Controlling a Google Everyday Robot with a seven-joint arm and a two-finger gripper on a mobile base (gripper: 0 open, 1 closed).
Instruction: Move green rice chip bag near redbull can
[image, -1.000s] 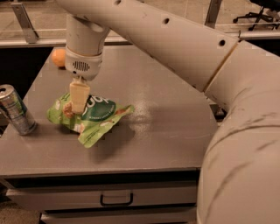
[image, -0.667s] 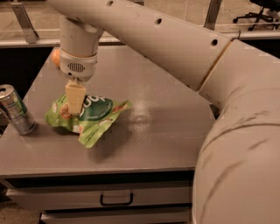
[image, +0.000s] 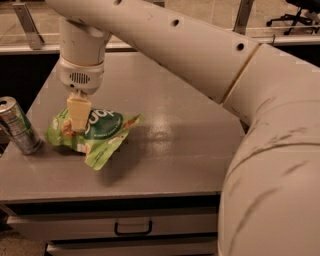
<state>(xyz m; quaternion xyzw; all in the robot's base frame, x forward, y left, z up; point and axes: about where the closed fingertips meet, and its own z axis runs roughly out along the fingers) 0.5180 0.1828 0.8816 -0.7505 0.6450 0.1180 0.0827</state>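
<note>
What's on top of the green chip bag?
The gripper sits on the green rice chip bag, fingers opening at the end nearest the redbull can. They hide some print; the table beneath is covered.

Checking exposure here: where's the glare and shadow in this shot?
Camera view: warm, dim light; glare streak on the table right of the green rice chip bag; dark shadow by its right edge; gripper on the bag; redbull can top glints.

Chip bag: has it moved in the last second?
Yes. The bag has slid left, closer to the can, which has stayed put. The gripper, now opening at the bag, moved left with it.
</note>
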